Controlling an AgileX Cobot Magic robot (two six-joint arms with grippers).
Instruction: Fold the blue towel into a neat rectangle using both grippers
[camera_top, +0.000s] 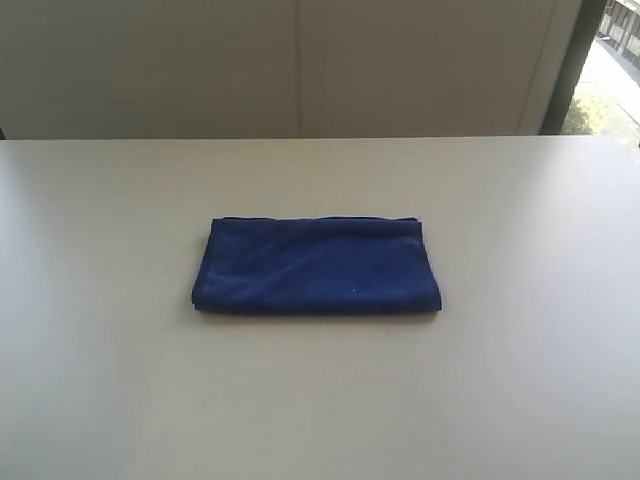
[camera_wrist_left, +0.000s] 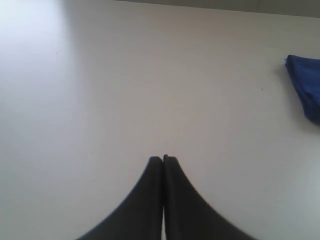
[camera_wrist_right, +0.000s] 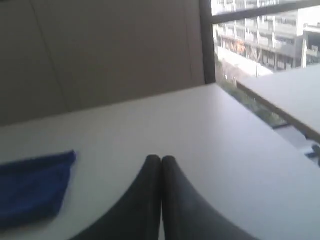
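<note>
Towel place: the towel (camera_top: 317, 266) lies flat at the middle of the table (camera_top: 100, 400), its long sides running from 9 to 3 o'clock in the exterior view.
Towel shape: a blue, folded rectangle. The stacked layers show as a thin line along the 12 o'clock edge. The 6 o'clock edge is a little longer than the far one, and the corner at 4 o'clock bulges slightly.
Left gripper: the left gripper (camera_wrist_left: 163, 159) has its jaws closed, the black fingers pressed tip to tip and holding no cloth. It hangs over bare table, well apart from the towel. Only one corner of the towel (camera_wrist_left: 306, 92) shows at the edge of the left wrist view.
Right gripper: the right gripper (camera_wrist_right: 161, 158) also has its jaws closed, fingers touching along their length, over bare table. One end of the towel (camera_wrist_right: 32, 187) lies apart from it.
Between: plain pale tabletop separates each gripper from the towel.
Surroundings at 12 o'clock: a beige panelled wall (camera_top: 300, 60) rises behind the table's far edge.
Surroundings at 1 to 2 o'clock: a dark post (camera_top: 572, 65) frames a window (camera_top: 615, 70). Through it, the right wrist view shows buildings (camera_wrist_right: 270, 30).
Beside the table: a second pale slab (camera_wrist_right: 290, 95) stands apart from the table's edge on the window side.
</note>
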